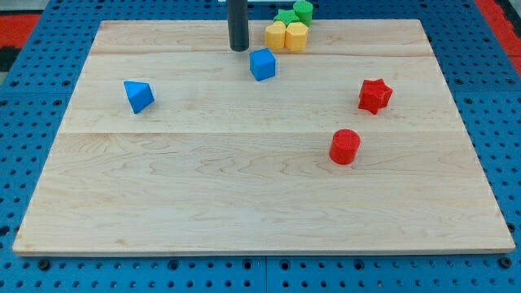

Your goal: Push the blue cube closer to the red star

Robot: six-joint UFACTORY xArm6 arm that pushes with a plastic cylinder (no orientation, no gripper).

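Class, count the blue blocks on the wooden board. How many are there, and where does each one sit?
2. The blue cube sits near the view's top, just right of my tip. The other blue block lies at the view's left. None seems hidden.

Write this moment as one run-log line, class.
my tip: upper left of blue cube, apart | red star: to cube's right | push: not begun

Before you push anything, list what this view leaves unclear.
- Rod: the view's top edge cuts off everything above its lower end; my tip shows, up-left of the blue cube, apparently not touching.
- Green blocks: at the view's top edge, partly behind the yellow blocks; lower parts hidden.
- Yellow blocks: pressed together, so exact shapes are hard to tell.
- Red star: only the camera-facing side shows.
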